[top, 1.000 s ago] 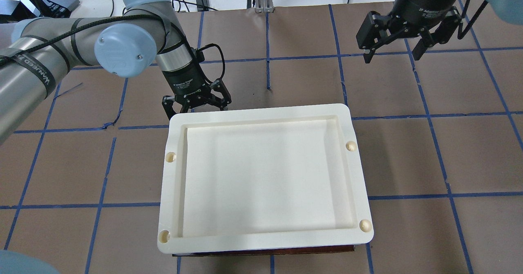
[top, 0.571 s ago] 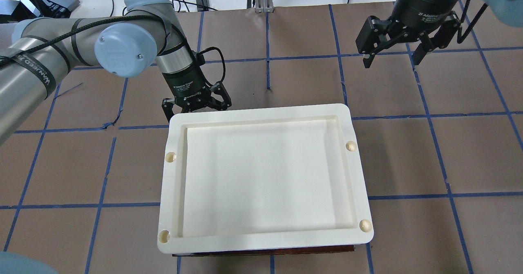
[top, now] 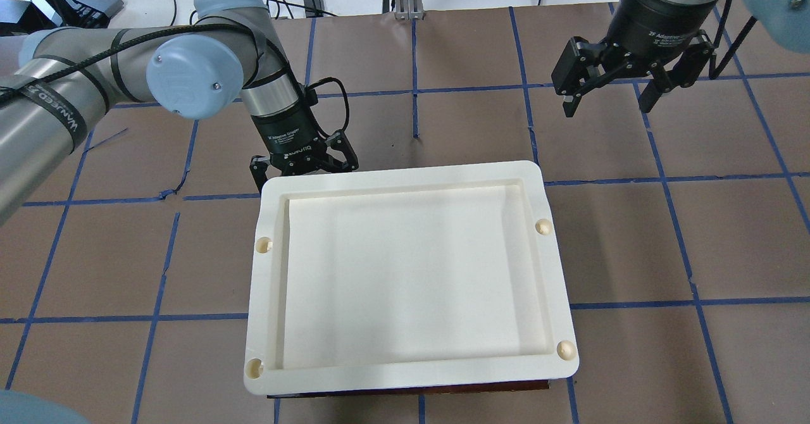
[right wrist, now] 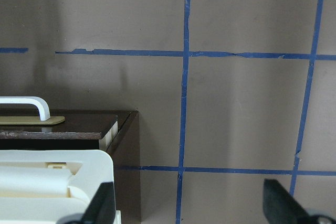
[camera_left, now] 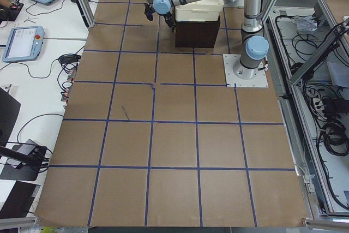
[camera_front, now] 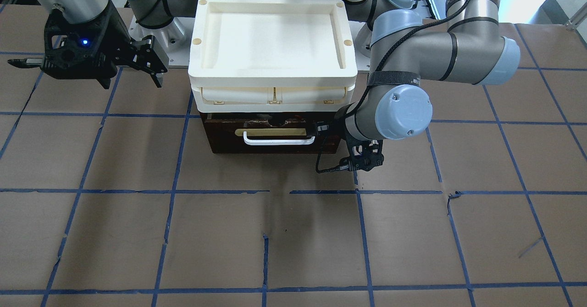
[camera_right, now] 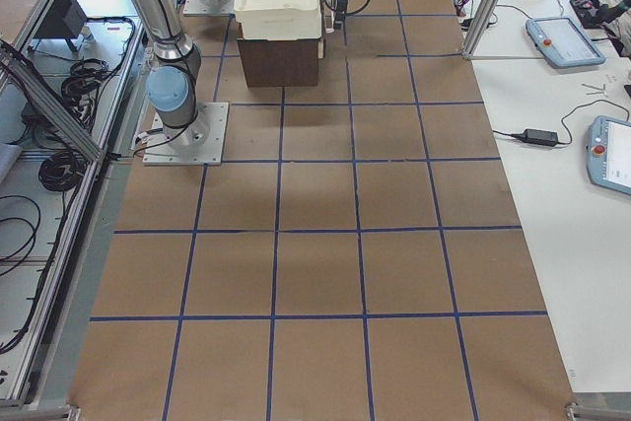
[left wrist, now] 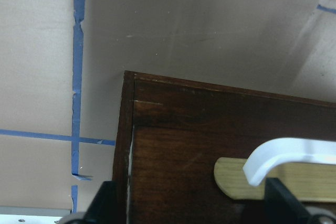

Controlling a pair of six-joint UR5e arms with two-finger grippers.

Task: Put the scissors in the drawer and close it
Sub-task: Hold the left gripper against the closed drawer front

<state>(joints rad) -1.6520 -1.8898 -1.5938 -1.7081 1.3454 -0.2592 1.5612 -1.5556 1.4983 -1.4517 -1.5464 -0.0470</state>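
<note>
Overhead exterior: "ROBOTIQ" on left claw (top: 304, 166)

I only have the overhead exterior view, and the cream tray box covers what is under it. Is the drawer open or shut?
Observer: The right wrist view shows the drawer with its dark front pulled out a little; it looks slightly open.
Operator: And on the left?
Observer: The left wrist view shows the left gripper open, pointed at the drawer front beside the end of the white handle.
Operator: Any scissors?
Observer: None show in any view.
</note>
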